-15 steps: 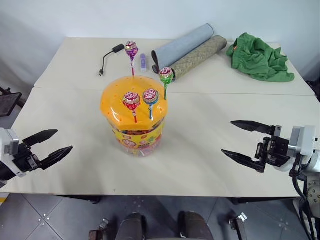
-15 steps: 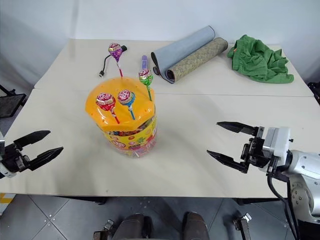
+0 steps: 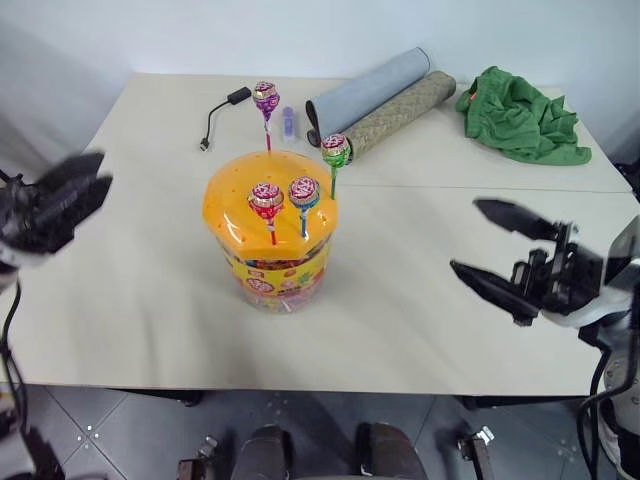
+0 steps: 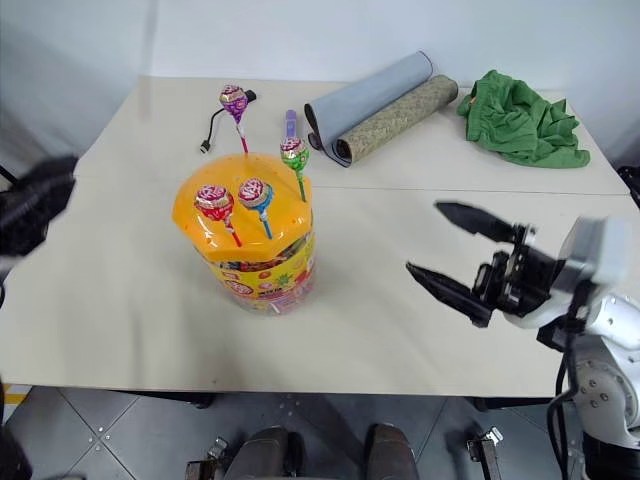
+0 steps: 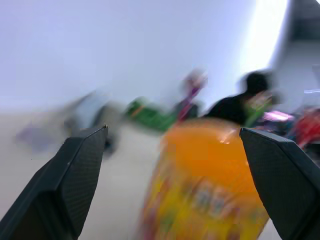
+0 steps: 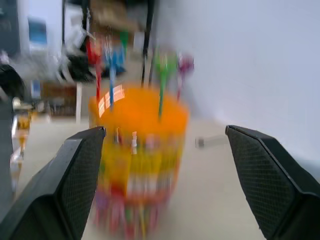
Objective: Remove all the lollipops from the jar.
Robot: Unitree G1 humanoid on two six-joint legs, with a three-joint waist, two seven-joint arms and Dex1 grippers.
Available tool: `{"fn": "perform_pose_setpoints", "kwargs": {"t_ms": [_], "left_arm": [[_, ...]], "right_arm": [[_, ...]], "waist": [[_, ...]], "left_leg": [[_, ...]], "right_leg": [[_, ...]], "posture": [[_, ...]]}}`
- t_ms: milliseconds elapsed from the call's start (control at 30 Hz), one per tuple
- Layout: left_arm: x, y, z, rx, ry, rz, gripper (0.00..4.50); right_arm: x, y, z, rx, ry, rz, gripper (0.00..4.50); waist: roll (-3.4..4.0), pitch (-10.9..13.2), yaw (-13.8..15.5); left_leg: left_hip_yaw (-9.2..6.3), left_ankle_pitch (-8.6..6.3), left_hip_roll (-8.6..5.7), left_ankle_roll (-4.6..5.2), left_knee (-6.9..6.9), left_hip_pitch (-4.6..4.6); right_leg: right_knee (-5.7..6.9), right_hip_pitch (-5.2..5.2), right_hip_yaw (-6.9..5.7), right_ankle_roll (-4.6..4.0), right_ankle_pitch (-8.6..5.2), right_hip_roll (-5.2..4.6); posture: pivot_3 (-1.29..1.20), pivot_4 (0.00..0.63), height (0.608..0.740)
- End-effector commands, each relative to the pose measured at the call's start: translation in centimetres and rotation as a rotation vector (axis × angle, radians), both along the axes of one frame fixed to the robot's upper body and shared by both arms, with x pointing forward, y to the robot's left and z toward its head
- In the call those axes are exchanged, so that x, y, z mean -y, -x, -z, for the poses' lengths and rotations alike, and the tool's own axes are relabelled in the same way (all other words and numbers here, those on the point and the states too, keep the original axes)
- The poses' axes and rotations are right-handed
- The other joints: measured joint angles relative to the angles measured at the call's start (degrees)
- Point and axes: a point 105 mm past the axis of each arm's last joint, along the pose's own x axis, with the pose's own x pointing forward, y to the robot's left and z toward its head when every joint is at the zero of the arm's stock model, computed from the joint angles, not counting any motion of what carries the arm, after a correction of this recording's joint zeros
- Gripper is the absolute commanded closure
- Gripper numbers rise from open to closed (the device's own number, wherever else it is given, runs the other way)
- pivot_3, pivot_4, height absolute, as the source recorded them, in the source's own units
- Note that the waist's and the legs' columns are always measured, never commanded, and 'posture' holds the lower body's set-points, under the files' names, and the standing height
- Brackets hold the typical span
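Observation:
The jar (image 3: 272, 262) is a wide clear cylinder with a yellow-red label and a domed orange lid (image 3: 240, 190), standing mid-table. Several lollipops stand upright in the lid's holes: a purple one (image 3: 265, 97) at the back, a green one (image 3: 335, 150) at the right edge, a pink one (image 3: 265, 195) and a blue-stick one (image 3: 303, 190) in front. My left gripper (image 3: 95, 175) hangs raised off the jar's left, open, nothing between its fingers (image 5: 75, 175). To the jar's right, my right gripper (image 3: 467, 236) is open and empty, pointing at the jar (image 6: 135, 150).
Two rolled mats (image 3: 375, 90) lie at the back of the table, with a crumpled green cloth (image 3: 520, 115) to their right. A black cable (image 3: 215, 115) and a small purple object (image 3: 288, 122) lie behind the jar.
My left gripper has lifted from near the table's front edge to well above it, blurred by motion. The right gripper has risen slightly. Jar and lollipops are unmoved.

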Motion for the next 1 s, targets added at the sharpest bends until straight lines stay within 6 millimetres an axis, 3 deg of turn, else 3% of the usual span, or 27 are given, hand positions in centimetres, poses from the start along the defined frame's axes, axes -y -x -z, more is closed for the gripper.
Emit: {"fn": "perform_pose_setpoints", "kwargs": {"t_ms": [33,133,233,467,567,967,1000], "left_arm": [[2.1,-2.2,-0.4,-0.003,-0.068,0.037,0.02],[4.9,-4.8,-0.9,0.008,-0.119,0.073,0.02],[7.3,-6.2,-0.7,0.0,-0.184,0.133,0.02],[10.1,-7.6,-0.7,-0.04,-0.199,0.238,0.02],[11.3,-8.1,-1.0,-0.059,-0.175,0.279,0.56],[12.6,-7.8,-2.9,-0.056,-0.091,0.335,4.34],[12.6,-7.7,-3.1,-0.056,-0.07,0.34,4.45]], "right_arm": [[-0.3,1.0,-1.8,0.034,-0.052,-0.009,0.49],[-0.7,1.1,-2.2,0.046,-0.051,-0.012,0.49],[-0.6,0.9,-2.1,0.045,-0.036,0.006,0.49],[-0.6,0.8,-1.6,0.046,-0.028,0.03,0.49],[-0.7,0.9,-1.4,0.044,-0.034,0.039,0.49],[-0.8,0.8,-1.3,0.045,-0.053,0.047,0.49],[-0.8,0.8,-1.2,0.044,-0.055,0.046,0.49]], "waist": [[0.0,0.0,0.05],[-0.01,0.01,0.26],[-0.06,0.03,0.59],[-0.11,0.06,0.25],[-0.15,0.08,0.37],[-0.19,0.1,0.81],[-0.19,0.1,0.82]], "left_leg": [[0.03,0.0,-0.03,0.0,-0.02,0.03],[0.36,0.01,-0.04,0.01,-0.02,-0.02],[0.63,0.01,-0.02,0.01,0.0,-0.09],[0.88,0.0,0.02,0.01,-0.07,-0.15],[0.86,0.01,0.02,0.02,-0.02,-0.15],[0.86,0.01,0.02,0.04,0.03,-0.17],[0.86,0.01,0.02,0.04,0.03,-0.17]], "right_leg": [[0.0,0.01,0.0,0.0,0.0,0.01],[-0.04,-0.02,0.0,0.0,0.0,0.05],[-0.04,-0.1,0.0,0.01,0.0,0.08],[-0.04,-0.31,0.02,0.01,0.0,0.08],[-0.02,-0.3,0.02,0.01,0.0,0.08],[-0.01,-0.29,0.04,0.04,0.02,0.07],[-0.01,-0.29,0.05,0.04,0.02,0.07]], "posture": [[0.0,0.15,0.74],[0.0,0.15,0.74],[0.0,0.15,0.74],[0.0,0.15,0.74],[0.0,0.15,0.74],[0.0,0.15,0.74],[0.0,0.15,0.74]]}}
